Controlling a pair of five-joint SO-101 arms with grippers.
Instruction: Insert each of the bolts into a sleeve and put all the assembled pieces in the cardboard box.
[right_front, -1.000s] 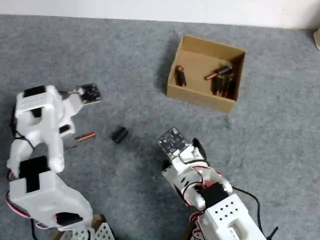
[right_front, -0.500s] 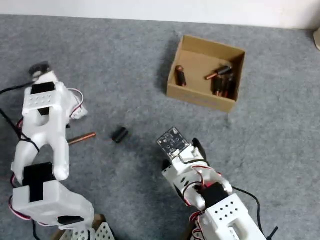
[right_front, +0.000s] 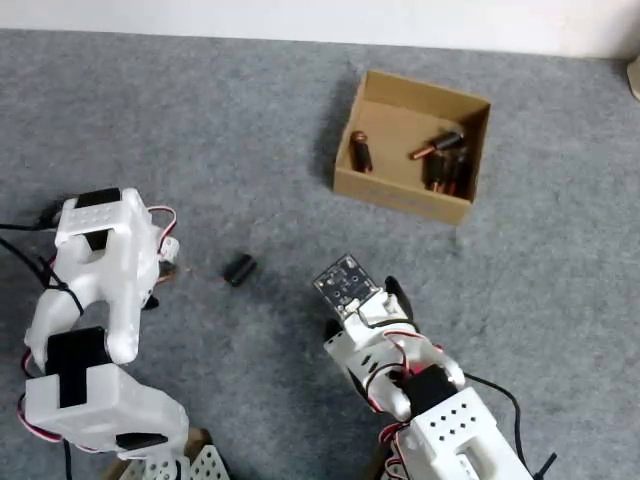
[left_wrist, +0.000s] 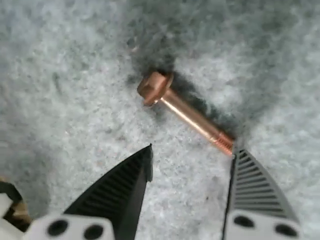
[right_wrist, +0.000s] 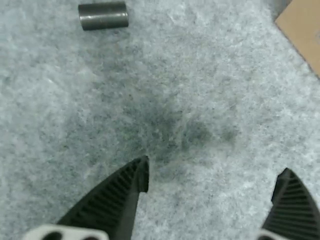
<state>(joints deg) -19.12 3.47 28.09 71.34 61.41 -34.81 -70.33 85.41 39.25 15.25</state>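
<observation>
A copper bolt (left_wrist: 182, 111) lies flat on the grey carpet, just ahead of my left gripper (left_wrist: 191, 152). That gripper is open, and the bolt's threaded end sits close to one fingertip (left_wrist: 236, 156). In the high view the left arm (right_front: 100, 260) stands over the bolt's spot. A black sleeve (right_front: 239, 268) lies on the carpet between the arms, and the same sleeve (right_wrist: 103, 16) lies well ahead of my open, empty right gripper (right_wrist: 214, 172). The cardboard box (right_front: 400, 195) stands at the far right and holds several assembled pieces (right_front: 445, 160).
The right arm (right_front: 400, 370) sits at the near centre. A corner of the box (right_wrist: 302, 25) shows in the right wrist view. Grey carpet lies open between the sleeve and the box. A pale wall edge runs along the far side.
The left arm has swung and come down over the bolt, which it now covers in the high view. The right arm and the sleeve have not moved.
</observation>
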